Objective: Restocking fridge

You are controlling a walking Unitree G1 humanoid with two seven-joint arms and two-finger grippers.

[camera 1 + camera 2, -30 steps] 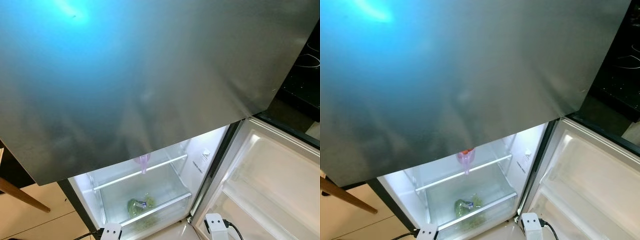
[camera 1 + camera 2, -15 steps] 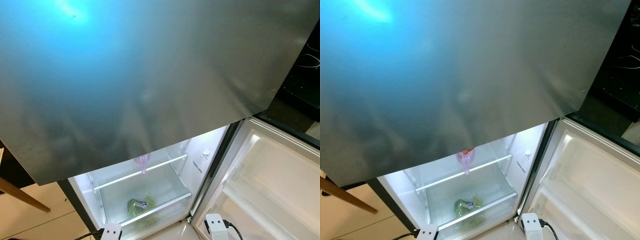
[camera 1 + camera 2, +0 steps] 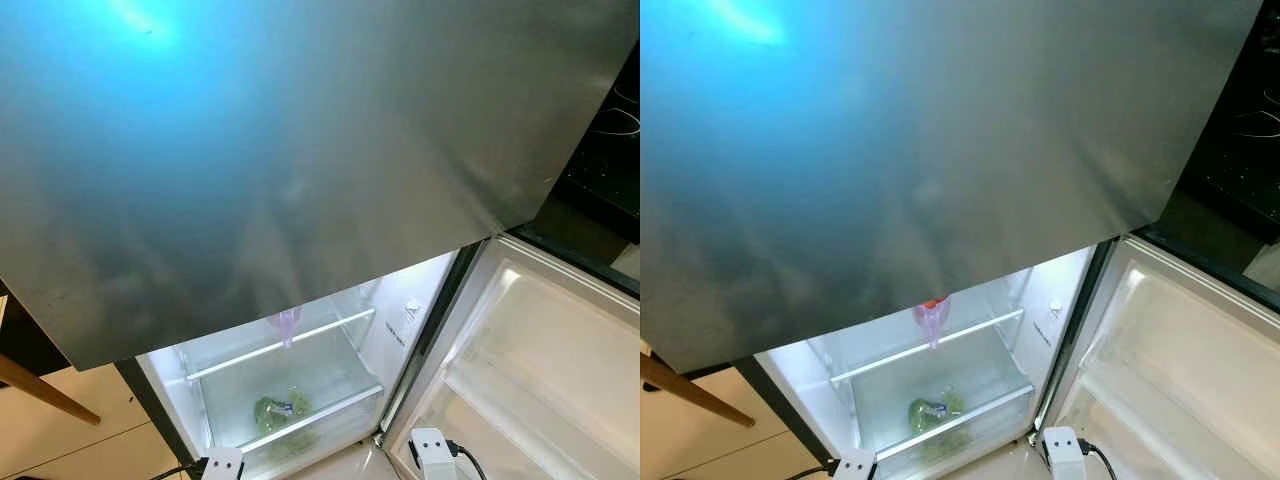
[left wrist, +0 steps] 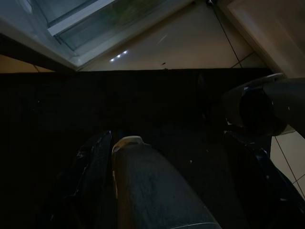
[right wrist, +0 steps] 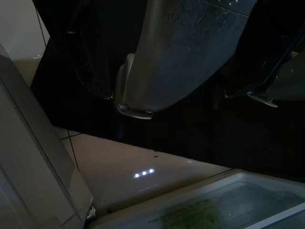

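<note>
I'm looking down the fridge: its grey upper door takes up most of the head view w/ a blue glare top left. Lower compartment is open & lit. Purple cup w/ something red inside sits on the glass shelf. Green veg bag lies in the clear drawer below. Lower door swung open to the right, its racks bare. Both arms hang idle by the floor; wrist views are dark. Left tool & right tool: can't tell if fingers are apart or together.
</note>
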